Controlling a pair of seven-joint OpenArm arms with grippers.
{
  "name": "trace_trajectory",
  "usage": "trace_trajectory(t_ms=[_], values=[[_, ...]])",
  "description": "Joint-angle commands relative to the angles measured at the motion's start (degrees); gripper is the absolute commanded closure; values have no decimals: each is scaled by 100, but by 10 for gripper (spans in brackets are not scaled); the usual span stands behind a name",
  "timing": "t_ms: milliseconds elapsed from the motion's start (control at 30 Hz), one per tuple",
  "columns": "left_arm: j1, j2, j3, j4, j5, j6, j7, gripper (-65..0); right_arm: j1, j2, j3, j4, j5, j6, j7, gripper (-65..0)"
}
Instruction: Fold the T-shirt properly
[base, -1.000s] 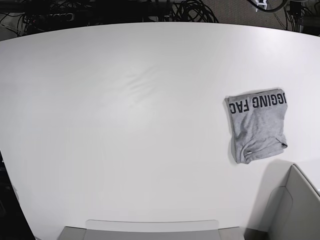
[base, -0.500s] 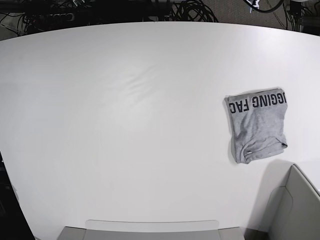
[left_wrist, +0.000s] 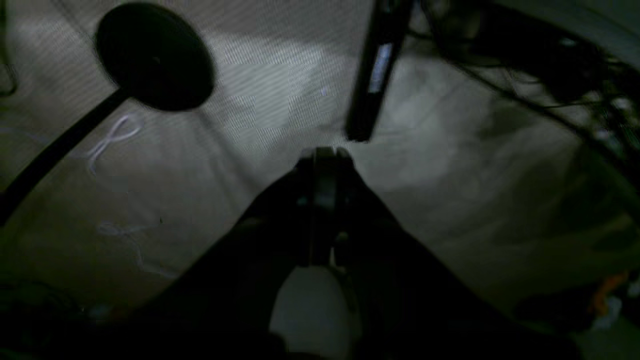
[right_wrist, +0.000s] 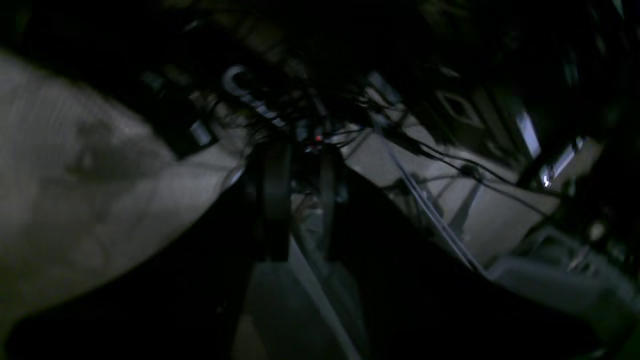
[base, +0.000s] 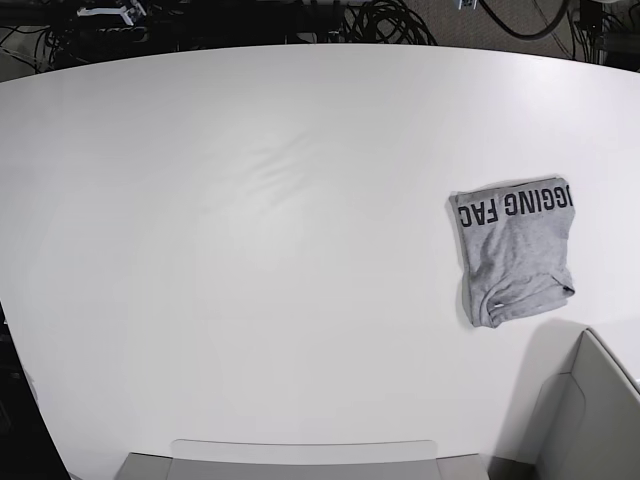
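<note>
The white surface is bare across its left and middle, as a second ago. The T-shirt lies folded at the right, lettering toward the far edge, unmoved. The left pincer is pressed shut on nothing; the right pincer shows a narrow gap, empty.

We see the white table lying open across its whole left and middle, with only the folded T-shirt taking up room near the right edge, a grey box wall at the near right corner and cables beyond the far edge.
</note>
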Motion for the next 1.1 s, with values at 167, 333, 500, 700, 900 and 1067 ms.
trace_trajectory(t_ms=[167, 333, 500, 700, 900, 1067], values=[[-247, -66, 13, -1181, 2, -23, -1275, 0, 44, 162, -900, -17, 21, -69, 43, -131], [-238, -163, 21, -1287, 2, -32, -1820, 0, 44, 162, -1182, 9, 30, -69, 43, -132], [-212, -145, 21, -1295, 2, -32, -2268, 0, 44, 136, -1217, 18, 30, -69, 78, -132], [-440, -13, 21, -2043, 11, -32, -2365, 0, 35, 162, -1841, -17, 21, -69, 43, -132], [-520, 22, 162, -2210, 11, -32, -2365, 0, 281, 188, -3459, -17, 30, -69, 43, -132], [-520, 22, 1068, -2219, 11, -32, -2321, 0, 316, 250, -3634, -17, 39, -69, 43, -132]])
